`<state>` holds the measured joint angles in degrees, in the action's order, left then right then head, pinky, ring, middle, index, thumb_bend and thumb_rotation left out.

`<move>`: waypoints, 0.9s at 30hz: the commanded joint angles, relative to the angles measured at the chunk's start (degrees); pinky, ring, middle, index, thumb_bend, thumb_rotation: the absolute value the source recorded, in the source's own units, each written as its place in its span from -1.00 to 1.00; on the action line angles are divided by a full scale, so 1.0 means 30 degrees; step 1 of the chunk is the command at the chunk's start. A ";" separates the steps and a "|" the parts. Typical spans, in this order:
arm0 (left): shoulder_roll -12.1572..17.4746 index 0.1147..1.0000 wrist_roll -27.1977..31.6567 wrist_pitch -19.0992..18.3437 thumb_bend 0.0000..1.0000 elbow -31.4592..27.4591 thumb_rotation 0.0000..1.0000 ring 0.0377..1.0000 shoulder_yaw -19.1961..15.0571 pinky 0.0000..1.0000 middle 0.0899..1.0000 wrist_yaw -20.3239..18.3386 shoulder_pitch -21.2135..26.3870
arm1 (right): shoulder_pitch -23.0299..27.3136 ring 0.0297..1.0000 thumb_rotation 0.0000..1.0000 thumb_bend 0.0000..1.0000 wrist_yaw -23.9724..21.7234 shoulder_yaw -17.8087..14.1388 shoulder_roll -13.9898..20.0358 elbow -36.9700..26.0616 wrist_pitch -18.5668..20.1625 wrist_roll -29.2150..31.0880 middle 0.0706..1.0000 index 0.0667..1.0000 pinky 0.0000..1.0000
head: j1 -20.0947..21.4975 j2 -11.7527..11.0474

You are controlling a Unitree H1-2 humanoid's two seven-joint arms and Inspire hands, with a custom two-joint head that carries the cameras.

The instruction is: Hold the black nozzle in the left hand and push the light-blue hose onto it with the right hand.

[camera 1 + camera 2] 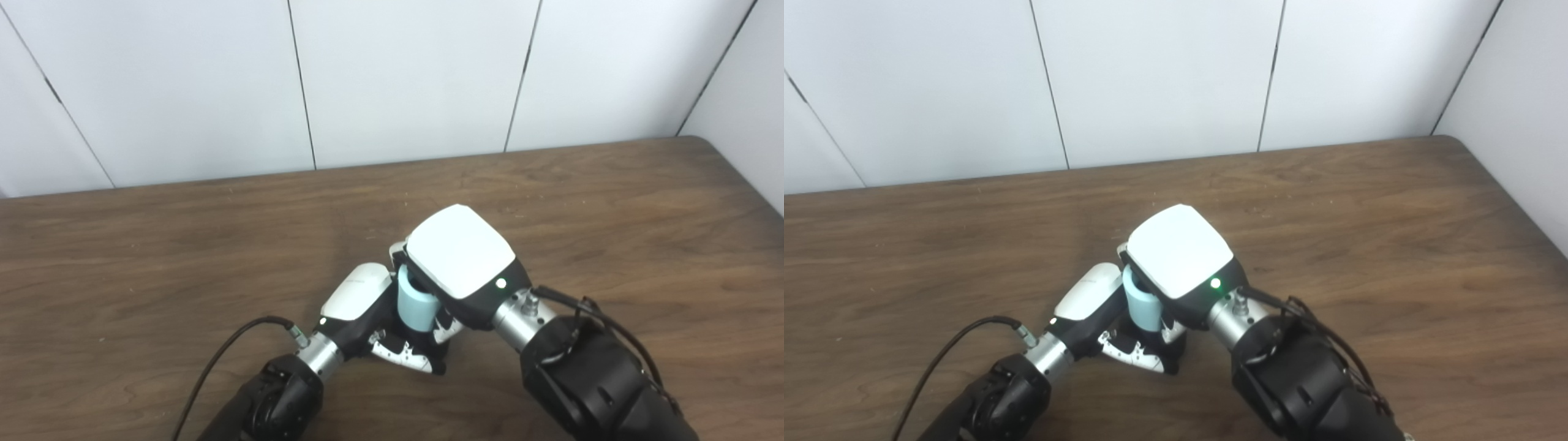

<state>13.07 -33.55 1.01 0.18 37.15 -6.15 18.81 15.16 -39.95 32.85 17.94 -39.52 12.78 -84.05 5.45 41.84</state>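
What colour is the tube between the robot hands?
Light blue hose, clearest in the left eye view.

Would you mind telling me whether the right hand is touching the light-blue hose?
Touching. In the left eye view the right hand sits over the top of the light-blue hose, with no gap.

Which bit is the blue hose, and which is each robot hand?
light-blue hose (418, 306): left eye view, on its visible side wall between the hands.
left robot hand (358, 293): left eye view, on its white back cover.
right robot hand (459, 251): left eye view, on its white back cover.
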 commanded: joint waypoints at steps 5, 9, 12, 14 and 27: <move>0.0797 -0.19 -0.1662 -0.1271 0.02 0.1136 -0.82 -0.44 0.0867 -0.30 -0.42 -0.2357 -0.0854 | -0.2698 -0.66 -1.00 0.05 -0.1207 0.1417 0.0905 0.3402 -0.2521 0.0091 -0.14 -0.10 -0.79 | 0.0014 0.0115; 0.0845 -0.19 -0.1703 -0.1119 0.02 0.1211 -0.82 -0.45 0.0849 -0.34 -0.43 -0.2276 -0.0857 | -0.3118 -0.59 -1.00 0.05 -0.0493 0.0942 0.0722 0.4058 -0.1868 -0.0232 -0.14 -0.10 -0.73 | 0.0050 0.0110; 0.0866 -0.19 -0.1773 -0.1051 0.02 0.1293 -0.82 -0.46 0.0860 -0.36 -0.43 -0.2226 -0.0857 | -0.3473 -0.62 -1.00 0.05 0.0128 0.0405 0.0504 0.4584 -0.1280 0.0075 -0.14 -0.10 -0.74 | 0.0056 0.0127; 0.0879 -0.19 -0.1777 -0.1057 0.02 0.1288 -0.82 -0.46 0.0847 -0.37 -0.43 -0.2256 -0.0858 | -0.3638 -0.64 -1.00 0.05 0.0581 0.0002 0.0337 0.5083 -0.0976 0.0566 -0.14 -0.10 -0.76 | 0.0070 0.0139; 0.0841 -0.19 -0.1858 -0.1141 0.02 0.1135 -0.82 -0.49 0.0729 -0.40 -0.45 -0.2356 -0.0969 | -0.3289 -0.78 -1.00 0.06 -0.1100 -0.2367 -0.1152 0.6664 0.1639 0.6669 -0.14 -0.09 -0.92 | 0.0058 0.0180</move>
<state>13.10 -33.21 0.64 0.16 35.71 -6.90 18.82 11.49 -28.18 24.33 13.55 -33.47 13.14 -69.83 5.71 42.28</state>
